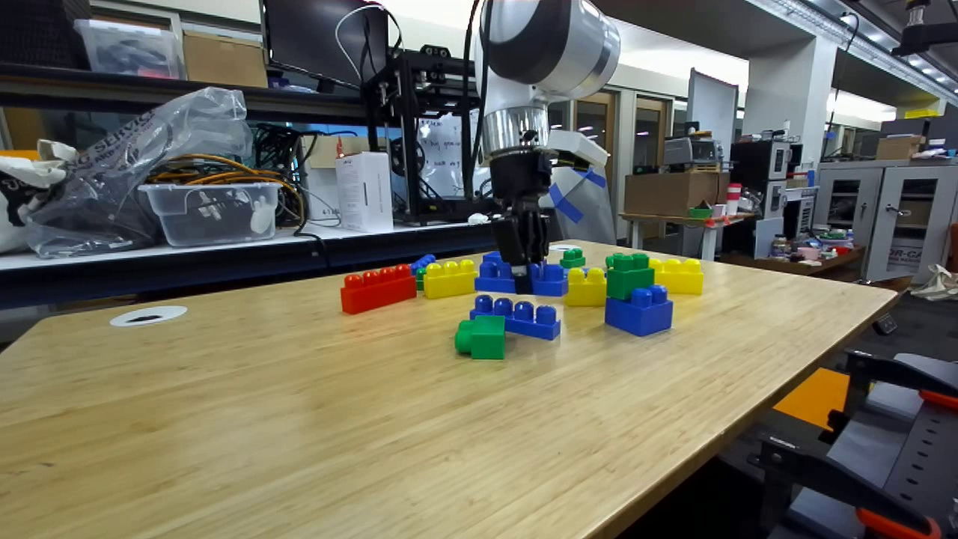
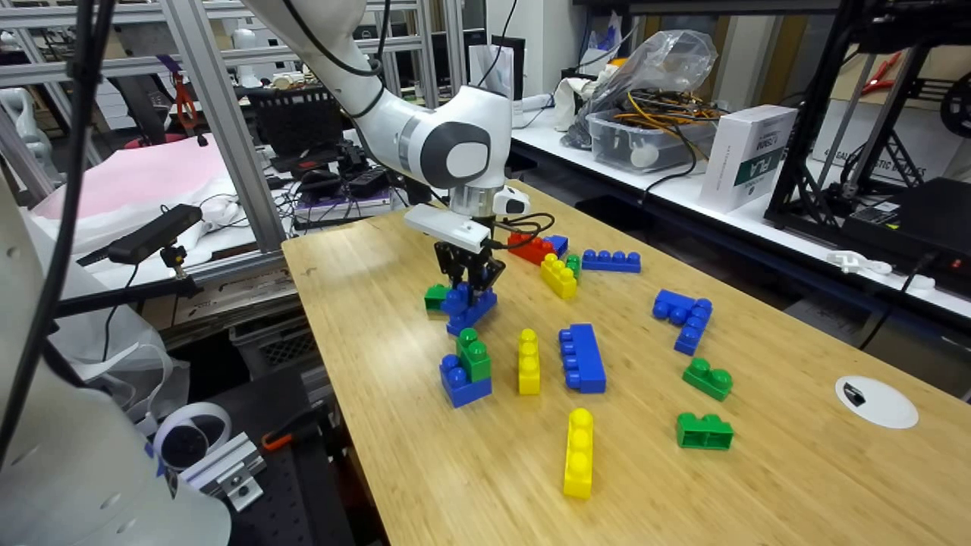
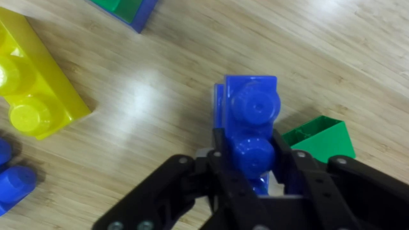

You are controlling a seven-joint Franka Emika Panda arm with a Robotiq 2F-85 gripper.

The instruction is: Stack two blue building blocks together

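"Wood underneath it all?"

"Yes, a pale wooden table [image 1: 299, 419] stretches out below the fingers [image 3: 282, 156] on every side. Next largest is the white Panda arm [image 2: 425, 125], angled down to them from above."

"What follows in size?"

"To the left of the fingers in an exterior view, well apart from them, a clear plastic tub [image 1: 213, 232] holding cables [image 1: 213, 175], then a white cardboard box [image 1: 365, 193]."

"And after those?"

"Directly beneath the fingers lies the four-stud blue building block [image 1: 528, 324], one of the task's pair; in the wrist view just slivers of it peek out. A red four-stud brick [image 1: 379, 290] sits left of the fingers in an exterior view, and a yellow brick [image 3: 48, 76] is on their left in the wrist view. To their right in an exterior view, a square blue brick [image 1: 640, 320] carries an upright green brick [image 1: 630, 283]."

"Tell me about the fingers themselves."

"They're grasping. The Robotiq gripper [image 3: 248, 134] clasps the upper blue building block [image 3: 254, 118], the other of the pair, by its sides, two studs showing, over the four-stud blue one. Whether those two blocks touch, I can't tell."

"Smallest last, then?"

"That's a sideways green brick [image 3: 329, 142], just right of the fingers in the wrist view, its hollow underside showing."
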